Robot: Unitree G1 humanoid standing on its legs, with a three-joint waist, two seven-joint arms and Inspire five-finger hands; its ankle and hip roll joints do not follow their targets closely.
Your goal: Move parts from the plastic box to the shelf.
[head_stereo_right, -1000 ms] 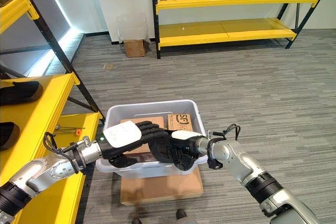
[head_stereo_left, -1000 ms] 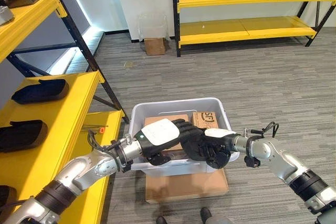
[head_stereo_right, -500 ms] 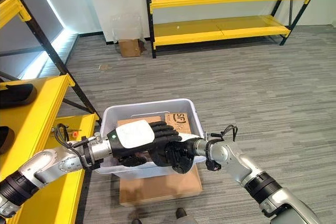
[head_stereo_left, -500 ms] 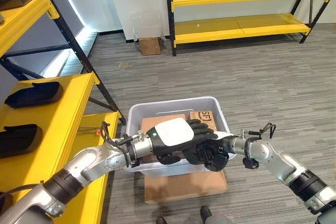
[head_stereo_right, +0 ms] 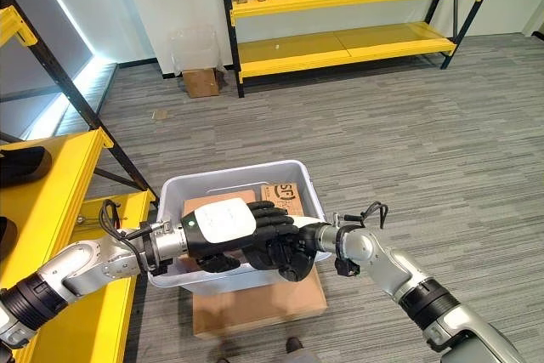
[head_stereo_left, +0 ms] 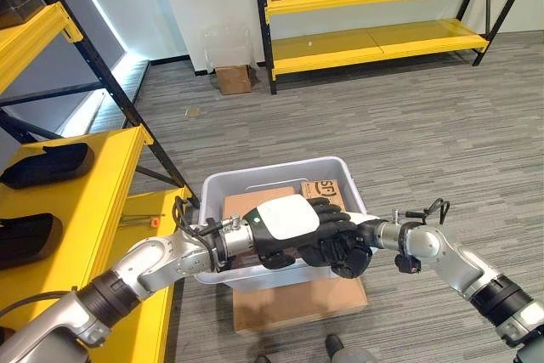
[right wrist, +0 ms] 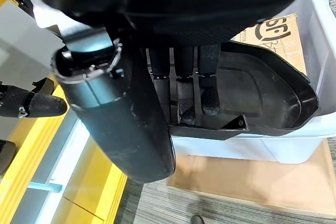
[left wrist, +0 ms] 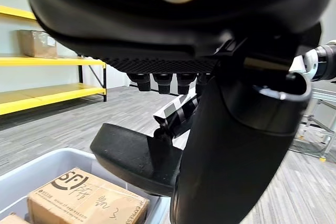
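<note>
On the far left the yellow shelf (head_stereo_left: 102, 201) already carries black parts: one (head_stereo_left: 47, 165) on the near tier and another (head_stereo_left: 30, 240) further along, so some of the job looks done. Next along, the left hand (head_stereo_left: 285, 225) has its fingers open over a black part (right wrist: 262, 98), as its wrist view shows, above the grey box (head_stereo_left: 280, 189). The right hand (head_stereo_left: 344, 248) is just beside it, fingers wrapped round the same part from the other side, so it alone seems to carry the load over the box's front edge. Cardboard packages (head_stereo_left: 327, 191) lie inside the box, which sits on a flat cardboard sheet (head_stereo_left: 297, 303) on the floor. What's left, I'd judge, is carrying this part across to the shelf on the left.

Against a second ago, the whole view has swung, so the camera moved. The left hand has slid further over the box and closer onto the right hand; the part stays gripped in the right hand.
</note>
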